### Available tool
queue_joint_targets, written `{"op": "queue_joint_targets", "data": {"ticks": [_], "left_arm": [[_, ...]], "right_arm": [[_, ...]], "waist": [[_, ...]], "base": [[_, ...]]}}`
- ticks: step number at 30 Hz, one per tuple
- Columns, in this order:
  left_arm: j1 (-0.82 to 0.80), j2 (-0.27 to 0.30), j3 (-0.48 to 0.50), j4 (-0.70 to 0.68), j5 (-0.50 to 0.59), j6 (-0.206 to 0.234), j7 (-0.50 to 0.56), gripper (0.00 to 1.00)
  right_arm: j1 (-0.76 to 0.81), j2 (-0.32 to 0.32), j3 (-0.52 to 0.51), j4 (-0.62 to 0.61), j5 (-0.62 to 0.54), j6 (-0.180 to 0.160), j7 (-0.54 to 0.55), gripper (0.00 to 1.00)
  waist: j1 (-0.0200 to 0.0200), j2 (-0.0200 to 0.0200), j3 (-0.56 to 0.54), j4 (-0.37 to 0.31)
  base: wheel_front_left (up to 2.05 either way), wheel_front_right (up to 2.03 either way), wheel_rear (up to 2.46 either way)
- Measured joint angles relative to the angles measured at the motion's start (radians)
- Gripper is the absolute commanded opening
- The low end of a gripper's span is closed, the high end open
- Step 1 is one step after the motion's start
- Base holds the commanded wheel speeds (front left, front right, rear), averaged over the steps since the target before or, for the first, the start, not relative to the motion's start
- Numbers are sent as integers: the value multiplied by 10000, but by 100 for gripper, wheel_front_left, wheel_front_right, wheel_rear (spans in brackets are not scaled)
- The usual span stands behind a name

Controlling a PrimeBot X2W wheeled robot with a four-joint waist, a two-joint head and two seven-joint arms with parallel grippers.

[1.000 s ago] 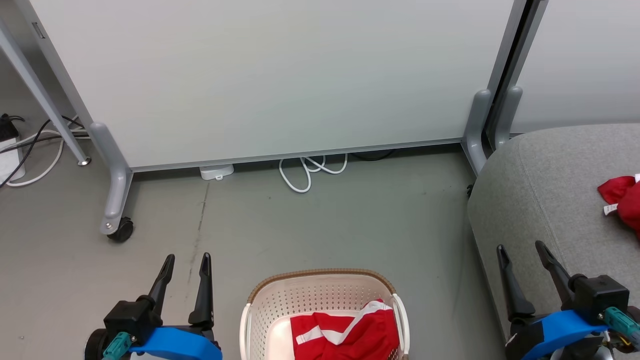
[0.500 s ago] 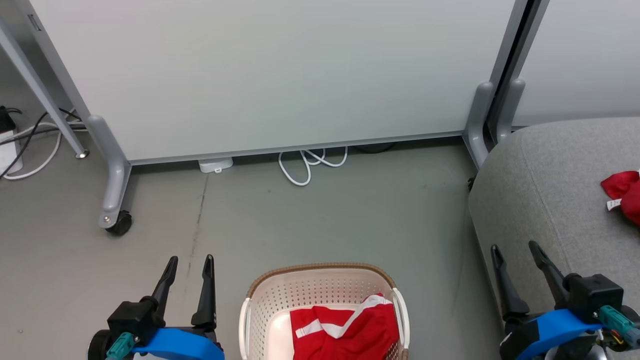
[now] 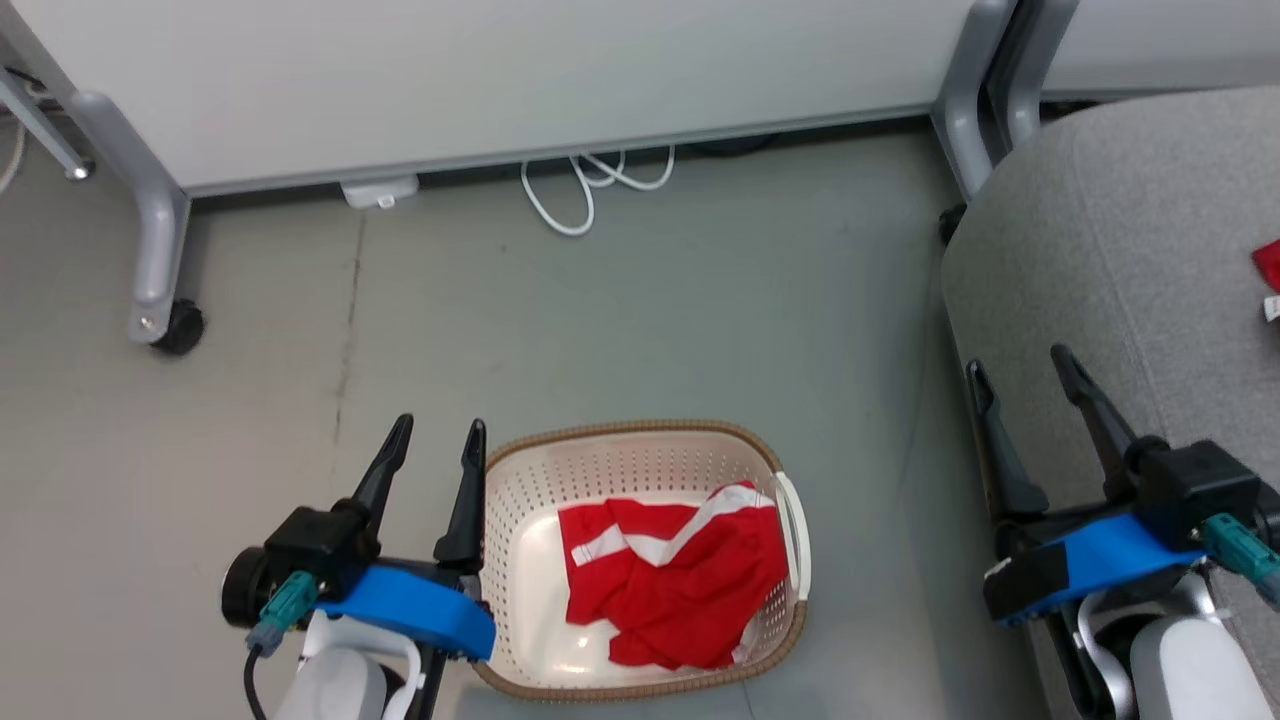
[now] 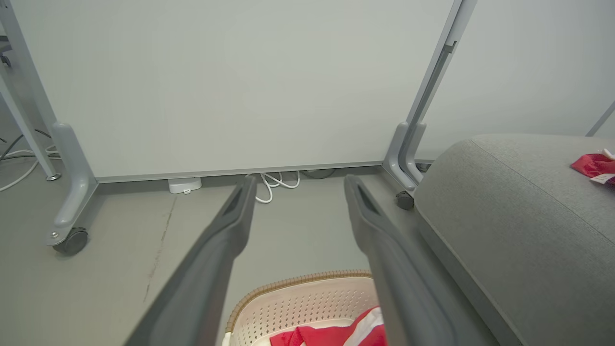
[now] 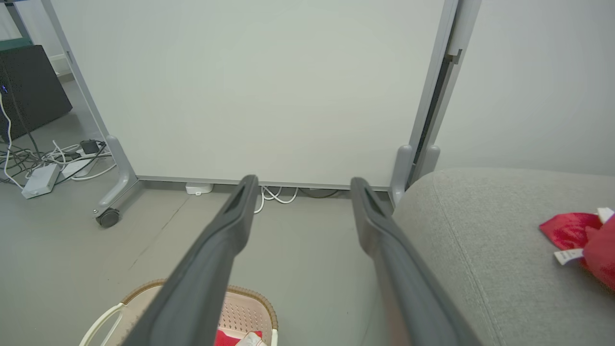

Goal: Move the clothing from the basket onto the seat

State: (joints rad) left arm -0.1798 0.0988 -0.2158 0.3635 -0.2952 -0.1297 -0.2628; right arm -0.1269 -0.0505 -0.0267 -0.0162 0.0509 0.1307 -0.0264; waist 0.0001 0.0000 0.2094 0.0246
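In the head view, the whole picture has shifted against half a second ago: the camera has been tipped down, and the things have not been moved. The basket (image 3: 640, 432) is now seen whole on the floor (image 3: 700, 300), with one garment (image 3: 670, 585) crumpled inside. The left gripper (image 3: 438, 432) is now seen just beside the basket's rim, jaws fully parted and empty. The right gripper (image 3: 1015, 358) is held over the edge of the seat (image 3: 1130, 230), jaws spread as wide, nothing held. A second garment (image 3: 1268, 265) is glimpsed on the seat. The task is judged half done, with a reach into the basket being prepared.

In the left wrist view, the fingers are seen apart, nothing between them, the basket and garment below.

In the right wrist view, the jaws are likewise parted and bare; the second garment lies on the seat, well apart.
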Motion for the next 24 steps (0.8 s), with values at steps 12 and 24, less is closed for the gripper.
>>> {"op": "queue_joint_targets", "data": {"ticks": [12,24], "left_arm": [[-2370,155,-1760,1095,-234,0,0,100],[-4831,453,-3963,3289,-734,-2,0,100]], "right_arm": [[-1872,-314,399,-947,-433,0,59,100],[-3179,-412,1208,-2113,-665,0,107,100]], "waist": [[3,-1,3231,-323],[2,0,6133,-1115]], "base": [[0,0,0],[0,0,0]]}}
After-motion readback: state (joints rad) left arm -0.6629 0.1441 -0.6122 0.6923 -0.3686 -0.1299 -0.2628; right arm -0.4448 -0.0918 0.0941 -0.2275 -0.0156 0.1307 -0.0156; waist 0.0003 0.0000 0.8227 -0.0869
